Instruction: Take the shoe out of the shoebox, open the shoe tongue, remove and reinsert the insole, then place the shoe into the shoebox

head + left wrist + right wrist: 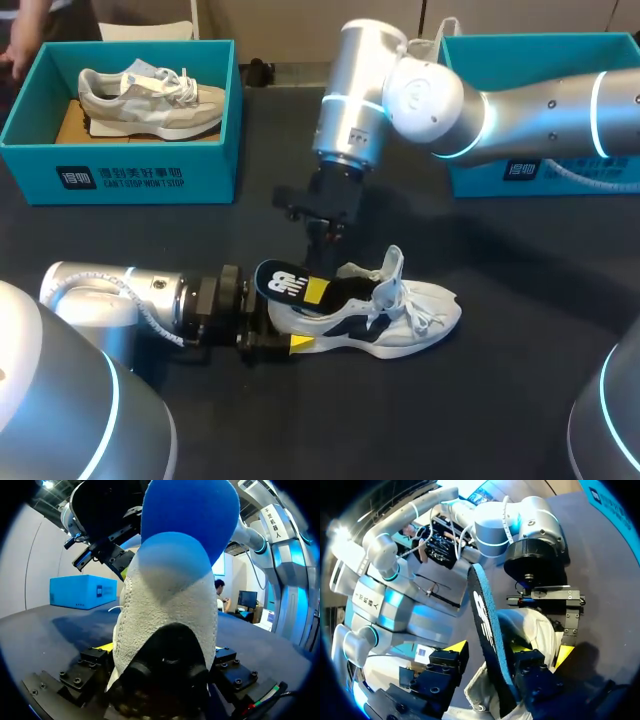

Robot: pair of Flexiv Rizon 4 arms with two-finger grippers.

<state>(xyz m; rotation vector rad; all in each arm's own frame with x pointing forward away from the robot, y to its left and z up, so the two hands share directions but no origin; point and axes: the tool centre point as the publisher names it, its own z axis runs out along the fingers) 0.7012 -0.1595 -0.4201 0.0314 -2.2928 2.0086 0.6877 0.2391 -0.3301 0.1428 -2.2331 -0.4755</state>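
Arms: left gripper [300, 318] level, clamping heel of shoe [410, 315] | right gripper [489, 649] pointing down, spread loosely around raised insole [285, 282]

Two teal cardboard shoeboxes [140, 175] [500, 182], upper left and upper right; two shoes, a beige suede sneaker [150, 100] and a white-and-navy mesh sneaker [420, 320]; one blue foam insole [285, 283].

We take this for a robotics lab or test station, not a home or a shop. Our two silver arms, the left arm [110, 295] and the right arm [520, 105], both banded with glowing light rings, meet over a plain dark worktop [520, 390]. On it stand a teal shoebox [140, 170] with a grey shoe [150, 100] inside, a second shoebox [540, 180], and a white shoe [410, 315].
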